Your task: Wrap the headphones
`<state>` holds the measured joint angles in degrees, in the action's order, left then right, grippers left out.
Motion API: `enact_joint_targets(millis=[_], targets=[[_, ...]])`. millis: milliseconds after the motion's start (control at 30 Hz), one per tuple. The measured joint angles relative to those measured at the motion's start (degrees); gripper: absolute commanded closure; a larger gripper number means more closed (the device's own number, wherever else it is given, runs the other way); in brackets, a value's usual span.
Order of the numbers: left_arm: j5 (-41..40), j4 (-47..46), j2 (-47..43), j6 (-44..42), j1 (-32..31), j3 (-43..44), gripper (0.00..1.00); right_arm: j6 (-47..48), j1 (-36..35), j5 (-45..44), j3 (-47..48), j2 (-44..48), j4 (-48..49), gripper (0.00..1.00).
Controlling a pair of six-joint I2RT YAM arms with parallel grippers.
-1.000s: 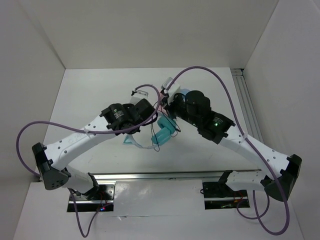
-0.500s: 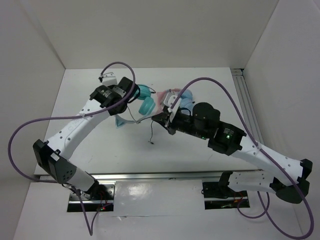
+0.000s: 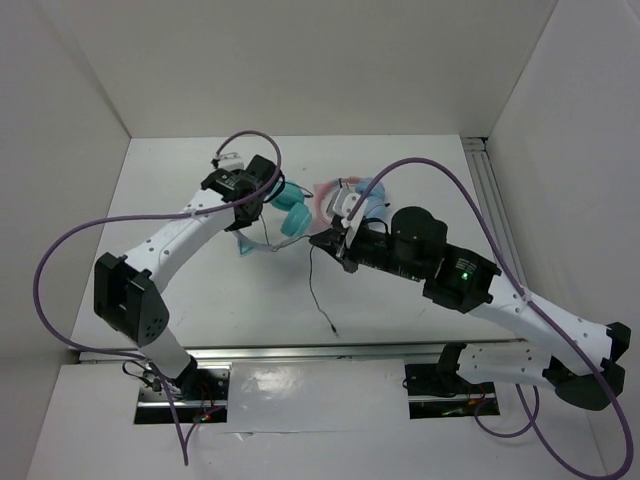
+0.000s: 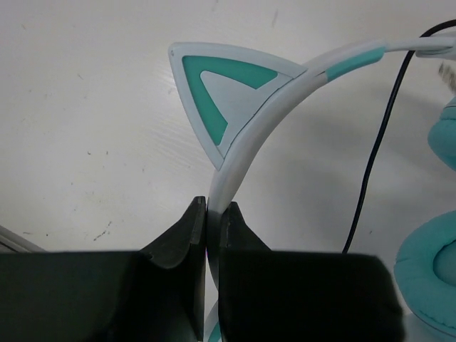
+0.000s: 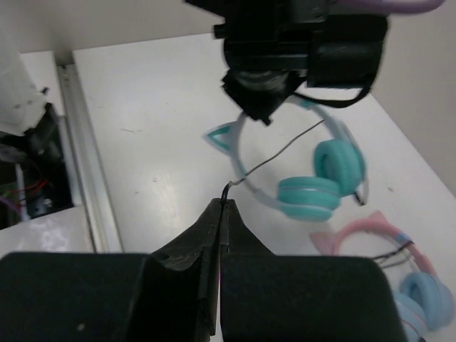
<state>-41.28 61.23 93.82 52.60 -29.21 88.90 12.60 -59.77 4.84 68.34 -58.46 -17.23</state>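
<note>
Two headphone pairs. My left tool (image 4: 206, 211) clamps the headband (image 4: 246, 146) of the teal headphones (image 5: 308, 194); my right tool (image 5: 221, 214) pinches their black cable (image 4: 367, 178). Pink pair (image 5: 329, 244) partly cut off.

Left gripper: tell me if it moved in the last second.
Yes. The left gripper shifted left and back, farther from the front rail.
</note>
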Motion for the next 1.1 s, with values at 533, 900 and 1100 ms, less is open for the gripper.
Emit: enact_joint_targets(millis=[533,900,1100], targets=[[14.6,-8.0,-9.9,-20.9,-22.5,-14.8,1.0,8.6,1.9,-28.0,0.0,-4.7,-1.3,1.0],[17.3,-6.4,-22.4,-24.0,-27.7,-13.5,1.0,8.9,7.8,-25.6,-1.1,-8.4,-0.4,1.0],[18.1,-5.9,-25.3,-25.8,-27.7,-12.2,1.0,6.9,12.1,-18.1,-1.4,-12.6,-0.4,1.0]])
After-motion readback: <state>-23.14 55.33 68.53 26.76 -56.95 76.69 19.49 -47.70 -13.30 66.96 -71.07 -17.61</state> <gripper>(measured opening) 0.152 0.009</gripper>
